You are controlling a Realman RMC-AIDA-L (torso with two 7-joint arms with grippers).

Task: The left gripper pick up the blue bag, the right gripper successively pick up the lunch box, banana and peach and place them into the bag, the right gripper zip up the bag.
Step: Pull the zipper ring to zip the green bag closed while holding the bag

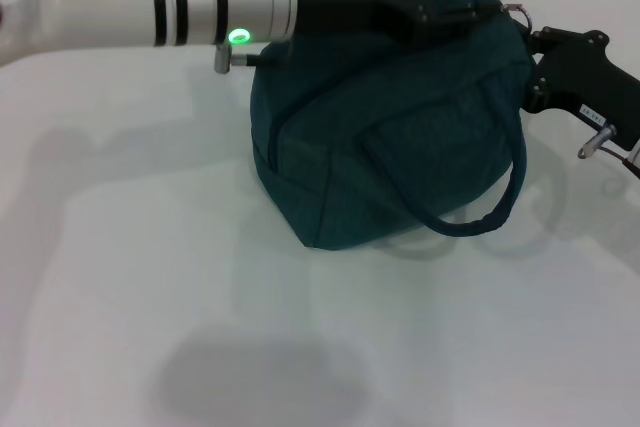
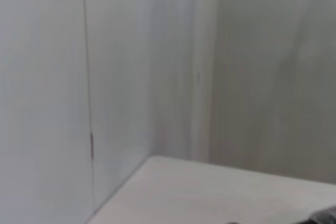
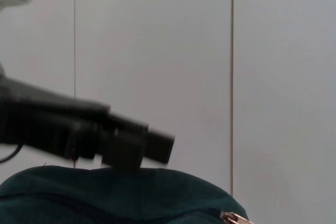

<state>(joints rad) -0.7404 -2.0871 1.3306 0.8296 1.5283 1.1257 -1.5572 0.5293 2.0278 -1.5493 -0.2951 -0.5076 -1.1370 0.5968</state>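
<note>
The blue bag [image 1: 390, 137] is seen standing on the white table [image 1: 150, 277], bulging, with one rope handle [image 1: 480, 217] hanging down its near side. No lunch box, banana or peach is to be seen outside it, so the packing is judged done and the zipping nearly finished. Just past the bag's top, the left gripper [image 1: 445, 2] is held up high, its jaws opening. At the far right end, the right gripper [image 1: 535, 42] is closed at the zipper pull [image 3: 233, 217].
</note>
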